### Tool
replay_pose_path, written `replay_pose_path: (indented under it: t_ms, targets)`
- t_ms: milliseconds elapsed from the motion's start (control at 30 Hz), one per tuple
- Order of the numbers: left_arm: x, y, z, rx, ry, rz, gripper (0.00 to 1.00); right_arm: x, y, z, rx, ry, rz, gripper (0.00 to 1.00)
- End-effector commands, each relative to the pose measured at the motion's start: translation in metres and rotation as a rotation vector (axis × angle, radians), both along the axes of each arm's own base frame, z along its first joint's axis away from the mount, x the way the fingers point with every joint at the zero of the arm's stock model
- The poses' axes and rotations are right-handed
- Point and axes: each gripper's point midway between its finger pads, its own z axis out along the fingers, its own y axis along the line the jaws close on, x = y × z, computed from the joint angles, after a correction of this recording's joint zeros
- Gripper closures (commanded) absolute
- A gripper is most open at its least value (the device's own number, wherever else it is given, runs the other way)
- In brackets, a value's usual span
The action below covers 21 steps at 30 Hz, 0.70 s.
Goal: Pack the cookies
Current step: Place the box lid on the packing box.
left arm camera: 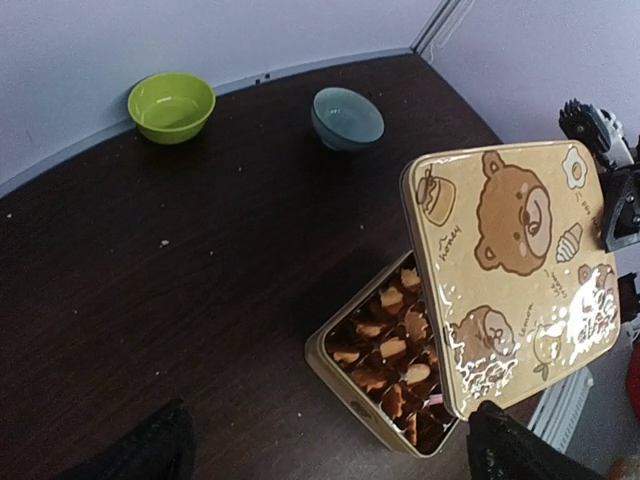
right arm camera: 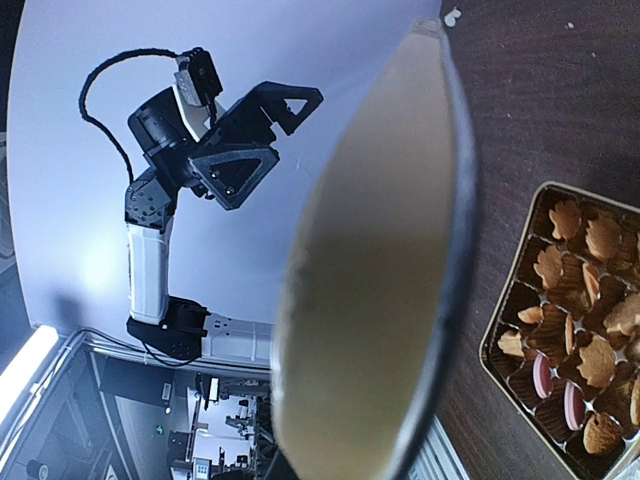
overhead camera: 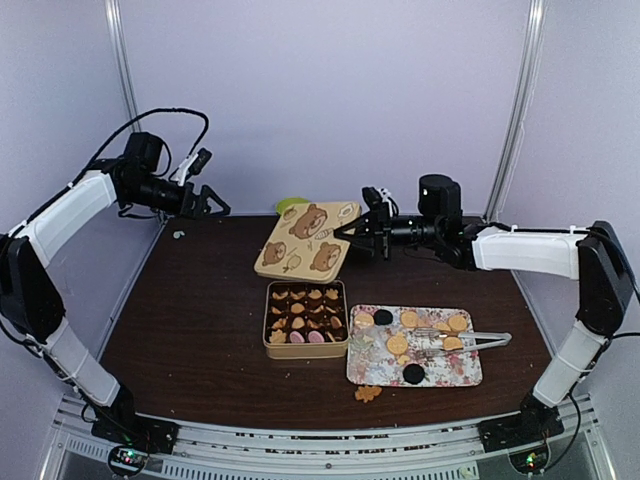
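Table [overhead camera: 190, 320] carries everything. Lid [overhead camera: 308, 240] hangs tilted in the air by the tin's far side, with the right gripper [overhead camera: 352, 232] clamped on its right edge, probably to close the tin [overhead camera: 305, 350]. Left gripper [overhead camera: 215, 203] is up at far left, jaws wide, empty. Tray [overhead camera: 440, 372] sits just right of the tin, tongs [overhead camera: 470, 340] on it. Cookies [overhead camera: 313, 310] fill most tin cups; several more lie on the tray, not yet packed.

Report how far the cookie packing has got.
Done: the tin looks largely filled with cookies. In hand: the right gripper holds the bear lid tilted in the air; the left gripper is open and empty. Left: several cookies on the tray, a stray cookie beside it, and closing the lid.
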Motion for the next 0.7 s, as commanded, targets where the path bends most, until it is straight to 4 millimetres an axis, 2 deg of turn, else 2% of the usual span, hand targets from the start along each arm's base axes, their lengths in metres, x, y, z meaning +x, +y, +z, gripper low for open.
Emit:
replay_pose_path:
  t_ms: [0,133,233,500,667]
  targets:
    - [-0.023,0.014,-0.037,0.142,-0.005,-0.057,0.02,-0.014,0.004,-0.002,0.058,0.011,0.046,1.00]
    - [-0.027,0.014,-0.056,0.161,0.008,-0.076,0.02,-0.018,0.017,-0.019,0.050,0.040,0.074,1.00]
    - [-0.030,0.007,-0.072,0.171,0.037,-0.114,0.02,-0.019,0.024,-0.035,0.046,0.068,0.091,1.00]
    - [-0.045,-0.026,-0.109,0.239,0.064,-0.247,0.02,-0.020,0.022,-0.089,-0.087,0.103,0.082,1.00]
    - [-0.049,-0.037,-0.121,0.275,0.066,-0.288,0.02,-0.024,0.017,-0.115,-0.175,0.106,0.086,0.92]
